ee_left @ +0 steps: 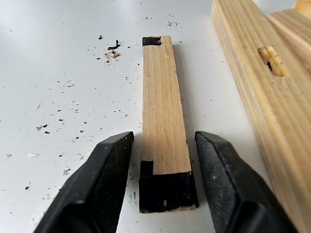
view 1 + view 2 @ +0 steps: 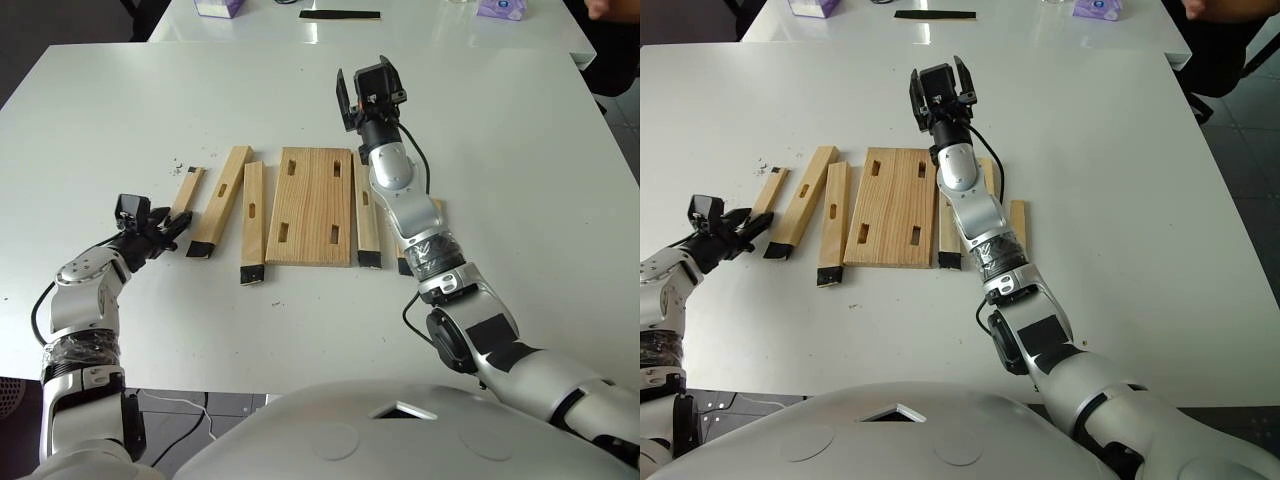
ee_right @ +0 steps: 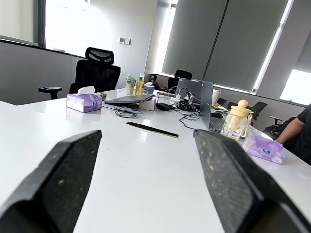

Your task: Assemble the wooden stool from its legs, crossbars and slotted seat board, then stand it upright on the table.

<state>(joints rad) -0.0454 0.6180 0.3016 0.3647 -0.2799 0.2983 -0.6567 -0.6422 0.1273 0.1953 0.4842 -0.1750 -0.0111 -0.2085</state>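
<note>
Finding all stool parts lying flat and unjoined on the white counter (image 2: 100, 120): slotted seat board (image 2: 312, 205) at centre, long legs (image 2: 253, 220) just beside it on left and right, short crossbar (image 2: 186, 192) farthest left. Recording the left gripper (image 1: 164, 138) sitting low at the crossbar's near, black-tipped end, fingers apart and straddling its narrow width, not visibly touching the wood. Recording the right gripper (image 2: 362, 82) hanging raised over the far edge of the seat board, fingers spread, carrying nothing. Judging the crossbar as light, rigid, dry wood, unlikely to be bending or crushing under a clamp, though possibly slipping or tipping if pinched at the very tip. Advising taking hold across the narrow sides, somewhat farther along from the black end, for keeping it level when lifting. Noting wood crumbs (image 1: 112, 51) lying just left of the crossbar's far end.
</note>
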